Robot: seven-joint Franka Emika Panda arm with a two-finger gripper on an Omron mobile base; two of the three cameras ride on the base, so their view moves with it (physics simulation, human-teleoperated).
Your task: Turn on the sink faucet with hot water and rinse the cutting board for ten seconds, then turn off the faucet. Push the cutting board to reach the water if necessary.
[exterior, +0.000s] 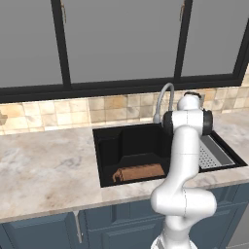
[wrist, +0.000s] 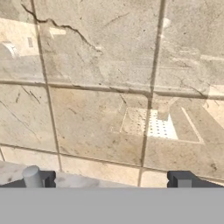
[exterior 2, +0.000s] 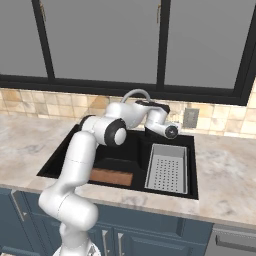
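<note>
Along the back wall, beige stone tiles (exterior: 112, 108) run under dark-framed windows (exterior: 121, 39), and a marbled table (exterior: 44, 165) carries the black sink (exterior: 109, 160). At the basin's near edge lies the cutting board (exterior: 140, 172), flat on the bottom, left of the grey drain tray (exterior 2: 167, 170). Behind the basin arches the sink faucet (exterior: 163, 99). Up by the tiles, the fingers (wrist: 183, 179) stand wide apart, holding nothing.

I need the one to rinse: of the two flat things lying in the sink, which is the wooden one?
The cutting board, brown wood, lying at the front of the sink floor on its left. The other is a grey perforated drain tray on the right side.
</note>
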